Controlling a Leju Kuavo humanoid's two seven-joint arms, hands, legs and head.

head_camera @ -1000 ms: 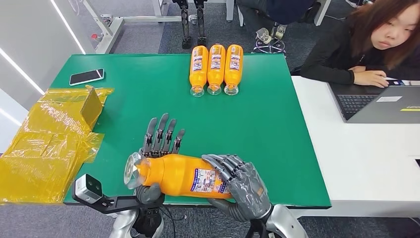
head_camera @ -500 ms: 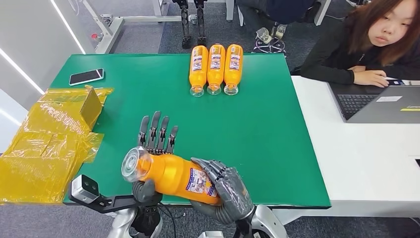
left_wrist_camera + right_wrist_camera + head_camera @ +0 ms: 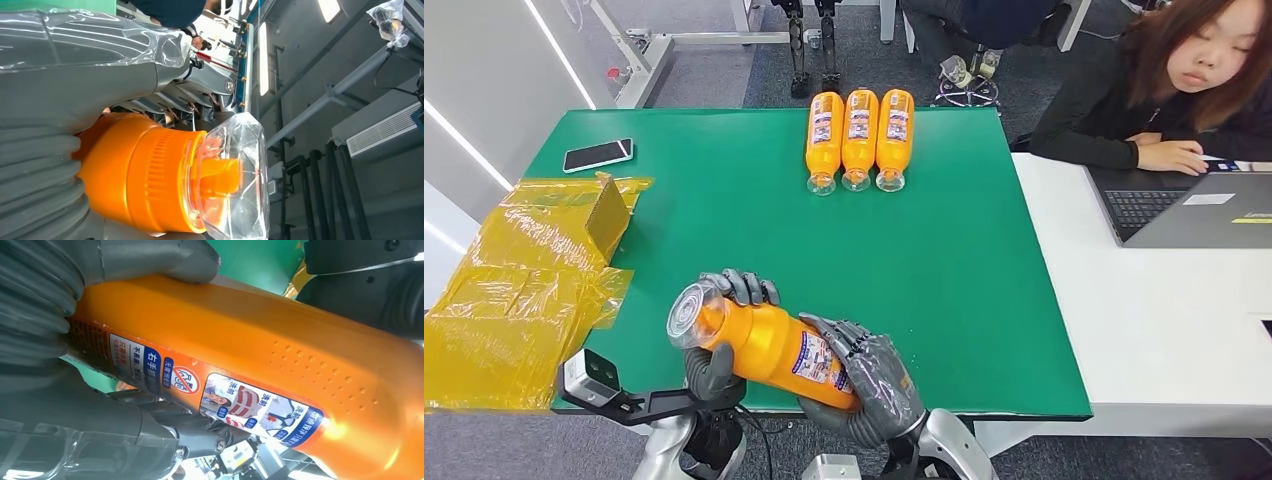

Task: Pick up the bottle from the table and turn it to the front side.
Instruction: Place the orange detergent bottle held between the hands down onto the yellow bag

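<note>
The bottle [image 3: 769, 345] is off the table [image 3: 944, 260], held tilted over the near edge between both hands, clear cap [image 3: 686, 313] pointing up and to the robot's left. The left hand [image 3: 724, 325] grips the neck end just behind the cap, fingers curled over the top and thumb beneath. The right hand [image 3: 869, 380] wraps the label end, fingers closed around the body.

So the pick-up looks done. In the right wrist view the label [image 3: 220, 390] shows printed text and small pictures, probably the back panel, so the turn to the front side seems under way but not finished; which face will end up forward cannot be told yet. Three more bottles [image 3: 860, 135] lie side by side at the far edge.
</note>
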